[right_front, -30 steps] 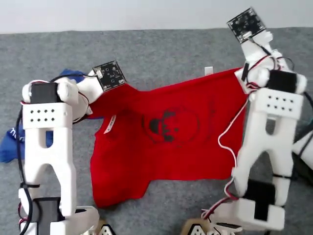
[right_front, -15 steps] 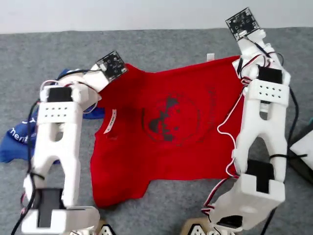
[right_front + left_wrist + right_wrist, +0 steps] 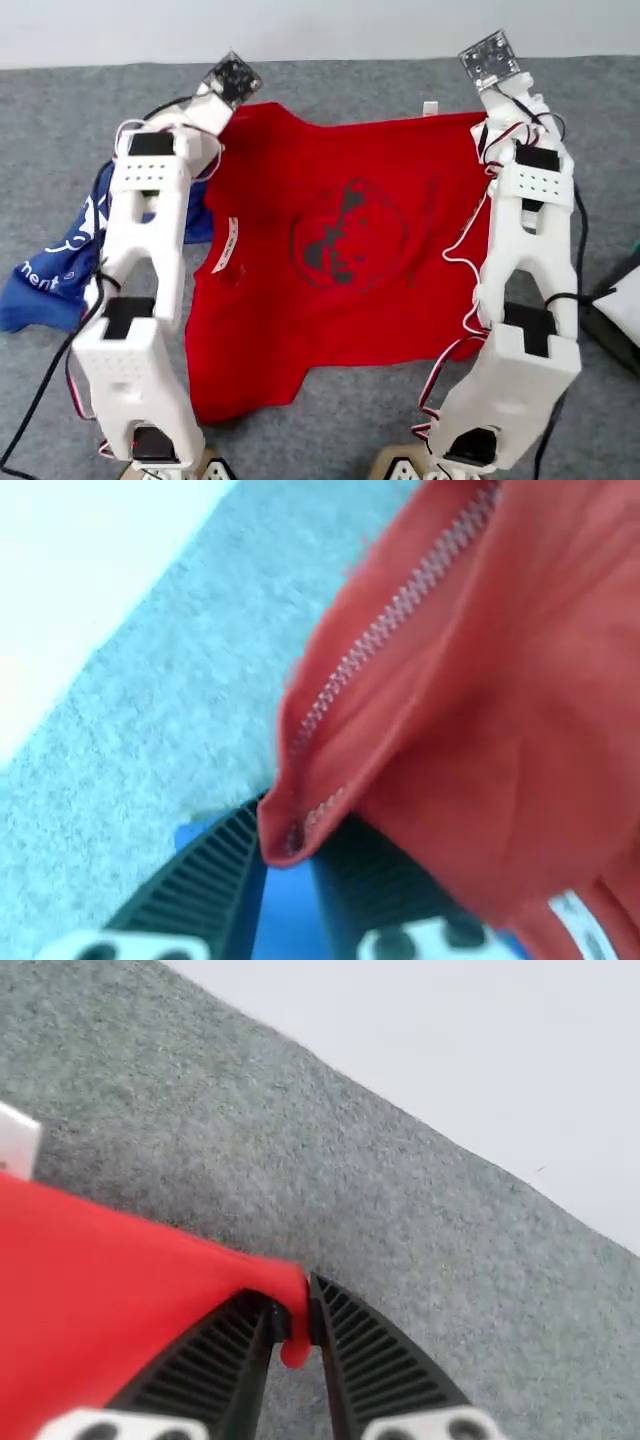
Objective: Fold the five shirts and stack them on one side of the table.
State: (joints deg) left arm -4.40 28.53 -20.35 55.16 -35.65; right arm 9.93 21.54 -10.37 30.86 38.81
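My left gripper (image 3: 288, 842) and right gripper (image 3: 295, 1332) each pinch a corner of the red shirt (image 3: 340, 280), spread near the table's far edge. It looks light and limp, best held by its hems.

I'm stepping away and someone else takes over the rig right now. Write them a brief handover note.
Left gripper: shut on the far edge of the red shirt.
Right gripper: shut on its other far corner.
Red shirt lies spread on the table, print up; blue shirt lies crumpled beside it, partly hidden by the left arm.
Done: nothing folded or stacked.
Left: fold the red shirt, then the blue shirt and the rest, and stack them on one side.
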